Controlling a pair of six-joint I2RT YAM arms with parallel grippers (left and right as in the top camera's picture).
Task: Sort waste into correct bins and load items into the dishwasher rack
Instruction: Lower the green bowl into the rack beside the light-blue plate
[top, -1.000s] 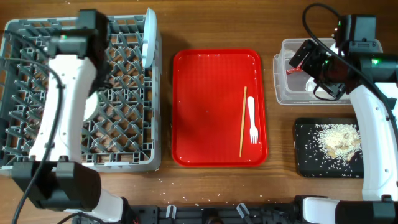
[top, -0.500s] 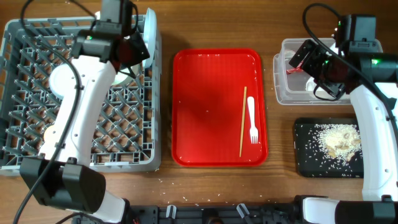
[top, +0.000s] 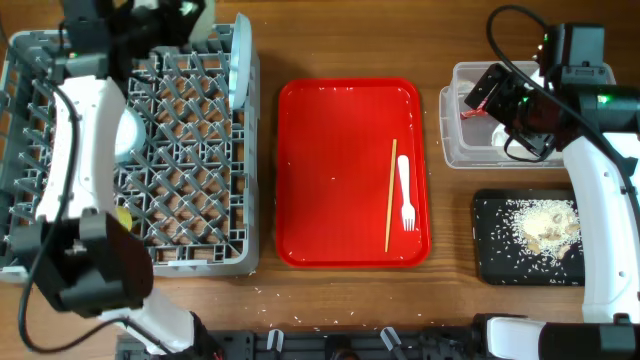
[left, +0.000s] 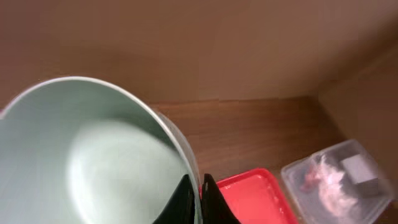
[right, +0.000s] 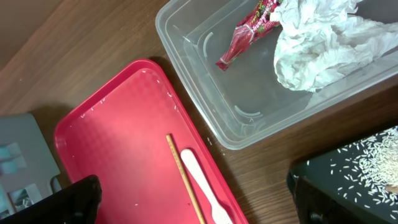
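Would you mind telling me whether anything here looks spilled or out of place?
Yes: a few loose rice grains lie on the wooden table in front of the red tray, and more dot that tray's far edge. They seem strayed from the rice pile on the black tray. Nothing else stands out.

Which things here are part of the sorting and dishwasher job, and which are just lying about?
Job: dishwasher rack, red serving tray, pale blue plate, light green bowl, white fork, chopstick, clear tub, red wrapper, napkin, black tray, rice scraps.
Lying about: stray grains on the table.
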